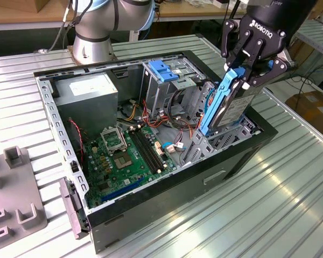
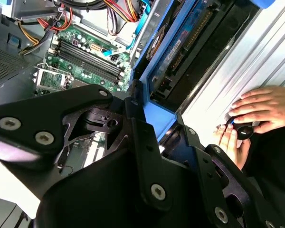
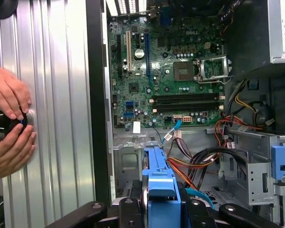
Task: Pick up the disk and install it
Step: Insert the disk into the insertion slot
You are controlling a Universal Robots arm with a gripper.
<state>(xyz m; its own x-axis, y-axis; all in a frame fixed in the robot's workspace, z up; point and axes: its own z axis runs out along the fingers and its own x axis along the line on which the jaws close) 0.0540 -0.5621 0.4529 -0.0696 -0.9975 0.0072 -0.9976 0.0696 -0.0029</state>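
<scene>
My gripper (image 1: 247, 80) pinches the disk (image 1: 222, 105) by its upper end. The disk is steeply tilted at the exterior view's right end of the open computer case (image 1: 167, 188), with its lower end inside the walls. The green motherboard (image 1: 126, 156) lies toward the exterior view's left. In the first wrist view, a person's hands (image 3: 7, 92) rest on the ribbed table (image 3: 61, 118).

disk (image 1: 229, 105) — black, blue-railed | steeply tilted, on edge | lower end inside computer case (image 1: 167, 199)
</scene>
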